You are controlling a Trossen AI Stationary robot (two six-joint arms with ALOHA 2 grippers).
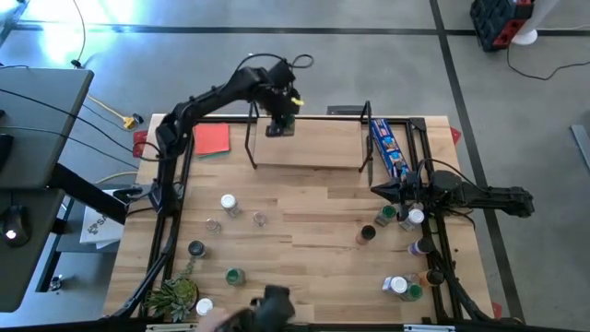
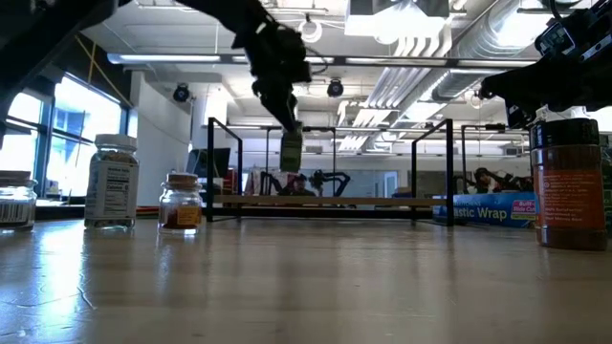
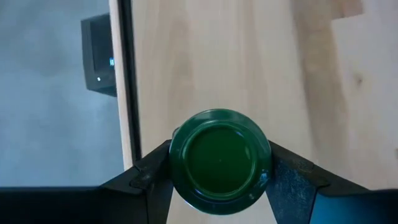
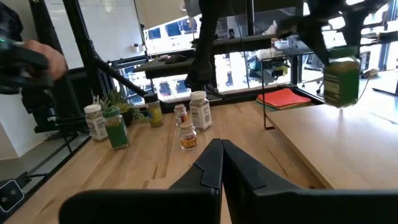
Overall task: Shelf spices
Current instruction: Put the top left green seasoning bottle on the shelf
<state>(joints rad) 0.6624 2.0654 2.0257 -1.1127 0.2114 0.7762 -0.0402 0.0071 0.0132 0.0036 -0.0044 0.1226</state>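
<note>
1. Light wood worktop (image 1: 304, 212), open workshop behind it, and spices scattered all over the near half. Nothing seems to be standing on the shelf (image 1: 309, 148) at the far edge yet, so by my read I'm early in the job.
2. My left pincer (image 1: 280, 124) is clamped on a green-lidded jar (image 3: 219, 160), one finger on each side of it. In the low view the jar (image 2: 292, 148) hangs in the air over the shelf board, near the left end, clearly not touching.
3. My right pincer (image 4: 222, 163) is parked well above the right side of the worktop with its fingers pressed together, holding nothing. A bunch of jars sit right around it, next to the blue packet (image 1: 389, 148).
4. How I'd do the drop: come straight down, keep the jar upright, and don't release until the base is on the board.
5. The wrist cam shows the board's edge and a black frame bar (image 3: 124, 87) just beside the jar, so I'd nudge inward first. Too close to the edge and it could tip off.
6. Then open slowly and lift straight up so the fingers don't drag it over.
</note>
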